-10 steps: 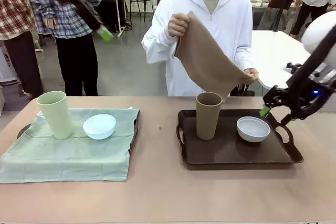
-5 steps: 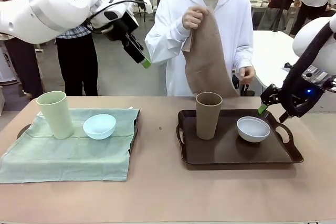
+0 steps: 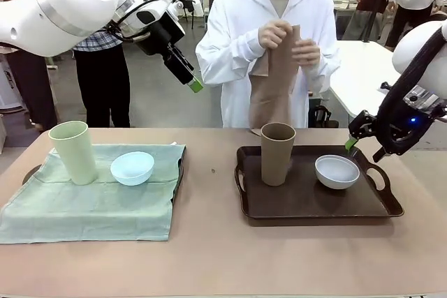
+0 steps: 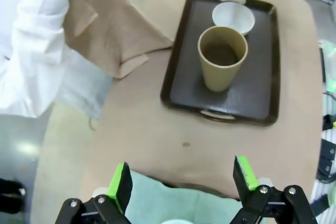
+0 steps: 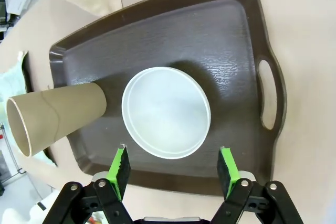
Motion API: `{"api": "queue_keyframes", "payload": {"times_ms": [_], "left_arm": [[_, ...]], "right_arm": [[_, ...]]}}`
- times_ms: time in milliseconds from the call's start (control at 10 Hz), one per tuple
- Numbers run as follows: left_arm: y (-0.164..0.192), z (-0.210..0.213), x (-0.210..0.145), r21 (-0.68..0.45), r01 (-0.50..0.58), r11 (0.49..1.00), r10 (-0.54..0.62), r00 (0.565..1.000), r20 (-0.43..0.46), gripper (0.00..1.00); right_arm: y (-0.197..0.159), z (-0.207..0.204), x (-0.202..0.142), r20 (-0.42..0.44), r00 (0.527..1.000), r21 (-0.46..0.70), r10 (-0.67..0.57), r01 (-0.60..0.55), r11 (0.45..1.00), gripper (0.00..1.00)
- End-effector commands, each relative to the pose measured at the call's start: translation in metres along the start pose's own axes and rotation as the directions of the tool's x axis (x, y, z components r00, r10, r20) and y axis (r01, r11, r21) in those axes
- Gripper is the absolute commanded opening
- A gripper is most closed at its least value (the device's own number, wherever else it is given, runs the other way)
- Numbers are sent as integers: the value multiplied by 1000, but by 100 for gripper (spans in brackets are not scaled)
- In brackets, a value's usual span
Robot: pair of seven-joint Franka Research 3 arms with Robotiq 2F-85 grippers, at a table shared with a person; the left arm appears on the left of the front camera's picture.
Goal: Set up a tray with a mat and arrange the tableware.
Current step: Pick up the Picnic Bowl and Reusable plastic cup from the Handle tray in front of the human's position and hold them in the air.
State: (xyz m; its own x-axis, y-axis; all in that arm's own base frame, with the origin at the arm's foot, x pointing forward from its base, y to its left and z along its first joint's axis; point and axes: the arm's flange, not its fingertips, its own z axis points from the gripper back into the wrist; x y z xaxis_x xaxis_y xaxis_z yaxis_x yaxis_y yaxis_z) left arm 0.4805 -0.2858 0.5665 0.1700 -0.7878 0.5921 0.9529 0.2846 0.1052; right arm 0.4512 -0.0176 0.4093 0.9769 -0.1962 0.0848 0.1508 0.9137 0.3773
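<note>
Two tumblers stood upright, mouths up: the brown tumbler (image 3: 277, 153) near the brown tray's (image 3: 307, 207) left edge with the white bowl (image 3: 336, 171) toward its right edge, and the pale green tumbler (image 3: 72, 151) at the green mat's (image 3: 91, 214) far left corner, light blue bowl (image 3: 132, 167) just beside it. Your left gripper (image 4: 181, 174) hung wide open up high. Your right gripper (image 5: 173, 166), open too, hovered over the white bowl. The person held the brown mat (image 3: 276, 82) hanging lengthwise.

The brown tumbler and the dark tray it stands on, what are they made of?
Brown tumbler: probably matte plastic; its wall is thin, opaque and dull, though a fibre composite could look alike. Tray: likely moulded plastic, dark brown, with a pebbled, faintly glossy floor and handle slots in its rim.
</note>
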Motion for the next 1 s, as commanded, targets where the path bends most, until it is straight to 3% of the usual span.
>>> {"api": "queue_keyframes", "payload": {"times_ms": [0, 100, 500, 900], "left_arm": [[1, 11, -8, -51, 13, 999, -10, 998, 63, 100], [2, 3, -11, -63, 94, 994, -83, 985, 149, 100], [-4, -66, -24, -308, 188, 932, -140, 975, 172, 100], [-5, -132, -35, -243, 339, 909, -265, 919, 293, 100]], "right_arm": [[-3, -8, 3, 13, 1000, -12, 4, -4, 1000, 86], [-1, -17, 6, 19, 1000, -50, 6, -6, 999, 86], [6, -38, 1, 58, 998, -155, 39, -29, 988, 86], [3, -69, 3, 22, 998, -195, 67, -61, 979, 86]]}}
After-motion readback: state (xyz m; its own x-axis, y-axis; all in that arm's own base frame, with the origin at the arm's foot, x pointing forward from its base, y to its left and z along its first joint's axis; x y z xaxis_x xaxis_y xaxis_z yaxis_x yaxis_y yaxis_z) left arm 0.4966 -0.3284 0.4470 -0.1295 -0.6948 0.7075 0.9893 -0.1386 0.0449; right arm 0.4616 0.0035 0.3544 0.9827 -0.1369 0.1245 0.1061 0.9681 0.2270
